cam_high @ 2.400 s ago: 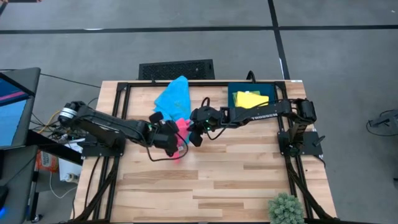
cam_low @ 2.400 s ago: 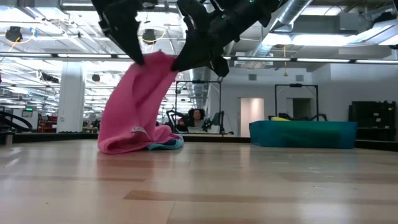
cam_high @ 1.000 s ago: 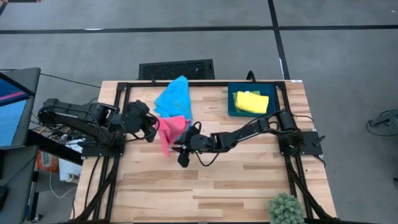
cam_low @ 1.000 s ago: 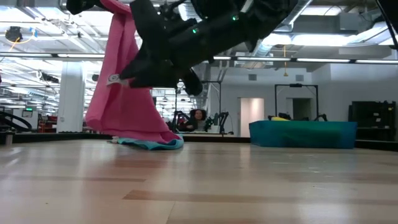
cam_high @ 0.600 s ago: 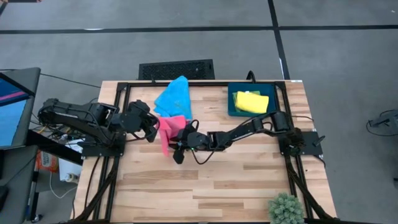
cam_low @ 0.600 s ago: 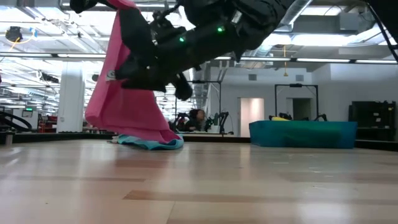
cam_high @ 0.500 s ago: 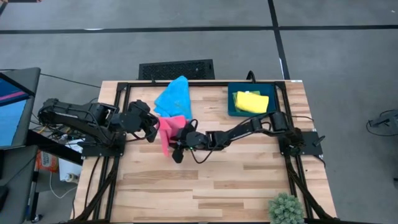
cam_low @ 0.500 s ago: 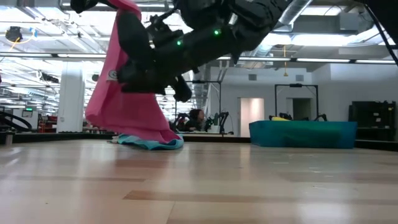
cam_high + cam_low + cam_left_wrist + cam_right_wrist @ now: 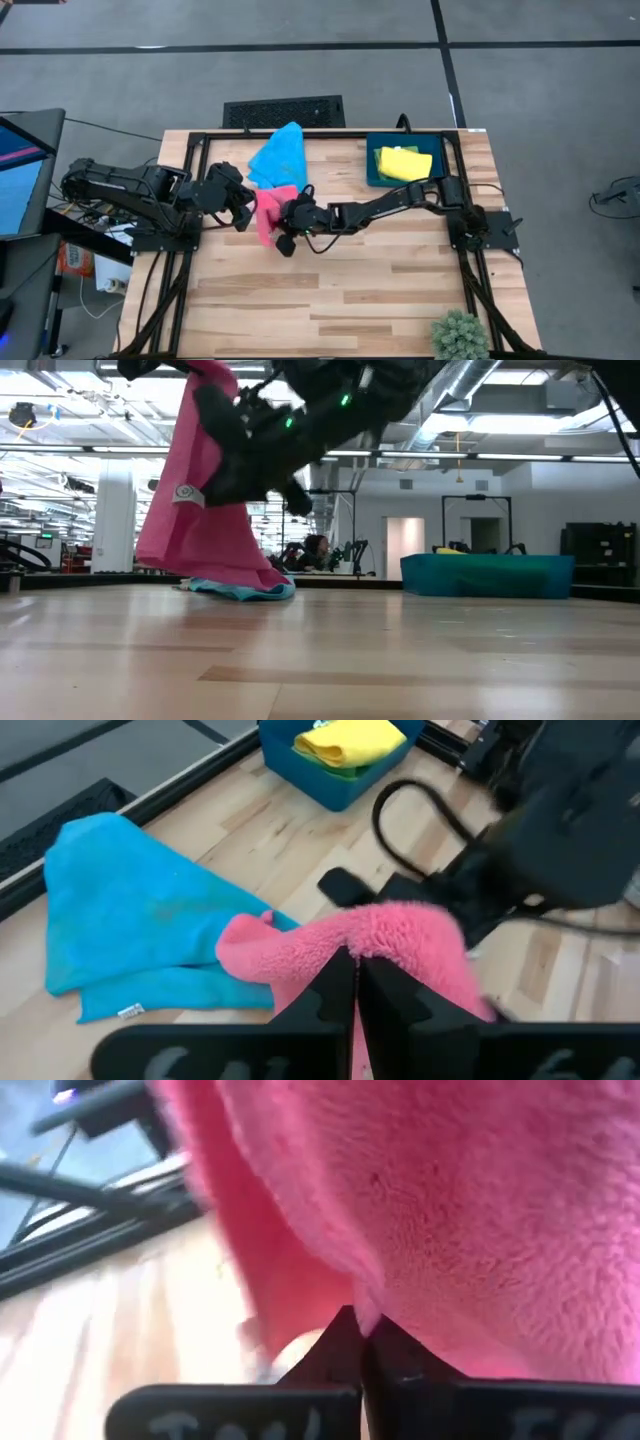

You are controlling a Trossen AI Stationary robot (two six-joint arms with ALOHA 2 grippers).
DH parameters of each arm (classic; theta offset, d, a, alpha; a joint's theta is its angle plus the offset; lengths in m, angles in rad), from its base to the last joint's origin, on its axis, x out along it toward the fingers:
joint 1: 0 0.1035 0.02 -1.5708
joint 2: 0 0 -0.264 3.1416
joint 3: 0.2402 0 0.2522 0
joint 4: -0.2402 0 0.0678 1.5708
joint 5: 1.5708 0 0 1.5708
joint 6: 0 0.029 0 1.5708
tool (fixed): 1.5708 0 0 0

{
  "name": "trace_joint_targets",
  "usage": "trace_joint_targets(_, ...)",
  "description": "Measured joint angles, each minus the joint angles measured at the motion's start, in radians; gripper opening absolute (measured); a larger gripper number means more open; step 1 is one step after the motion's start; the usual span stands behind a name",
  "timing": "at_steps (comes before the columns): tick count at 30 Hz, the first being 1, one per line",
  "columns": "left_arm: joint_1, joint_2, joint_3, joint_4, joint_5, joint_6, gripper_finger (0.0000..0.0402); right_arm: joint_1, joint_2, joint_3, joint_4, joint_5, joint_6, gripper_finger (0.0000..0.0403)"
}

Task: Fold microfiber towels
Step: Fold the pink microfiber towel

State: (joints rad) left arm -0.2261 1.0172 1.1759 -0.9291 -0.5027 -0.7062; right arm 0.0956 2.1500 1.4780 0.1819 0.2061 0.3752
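A pink towel (image 9: 200, 510) hangs from my left gripper (image 9: 357, 970), which is shut on its top, high over the table's far left. The towel's lower end (image 9: 240, 575) hangs just off the table, in front of a blue towel (image 9: 280, 155) that lies spread toward the far edge. My right gripper (image 9: 357, 1325) reaches in from the table's right and is shut on the hanging pink cloth, about midway down. A yellow towel (image 9: 403, 162) lies folded in the dark blue tray (image 9: 375, 178) at the far right. My left gripper pinches a bunched upper edge of the pink towel (image 9: 385, 935) between its two fingers, slanting down from the table's left. The cloth hangs below the fingers and its bottom hangs off the table. My right gripper pinches the pink towel's hanging side (image 9: 385, 1295) between its two fingers, near the white tag (image 9: 183, 492). It comes from the table's right, slanting down. The cloth there is off the table.
Bare wood runs across the table's near half (image 9: 350, 300). A small green plant (image 9: 460, 336) stands at the near right corner. A black grille (image 9: 283, 110) lies on the floor beyond the far edge. A person (image 9: 318, 550) sits far back in the room.
My right gripper has gone toward the table's left, in against the hanging pink towel, and has taken hold of it about midway down. The towel's held side is drawn slightly outward. My left gripper has kept the towel's top raised.
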Motion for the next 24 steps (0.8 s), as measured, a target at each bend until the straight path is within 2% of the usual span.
trace_joint_targets(7, 0.004, 0.000, 0.000, -0.042, 0.074, -0.014, 0.0000, 0.017, -0.219, 0.001, -0.410, -0.040, 0.019, 0.0005)
trace_joint_targets(11, 0.004, 0.000, 0.000, -0.042, 0.062, -0.002, 0.0000, 0.020, -0.355, 0.001, -0.606, -0.038, 0.018, 0.0004)
trace_joint_targets(13, 0.005, 0.000, 0.000, -0.029, 0.024, 0.017, 0.0000, 0.008, -0.405, 0.001, -0.680, -0.037, 0.006, 0.0003)
trace_joint_targets(17, 0.063, 0.000, 0.000, 0.071, -0.004, 0.156, 0.0000, -0.049, -0.493, 0.001, -0.778, 0.052, -0.046, 0.0002)
trace_joint_targets(24, 0.273, 0.000, 0.000, 0.228, 0.119, 0.478, 0.0000, -0.175, -0.648, 0.000, -0.840, 0.229, -0.123, 0.0001)
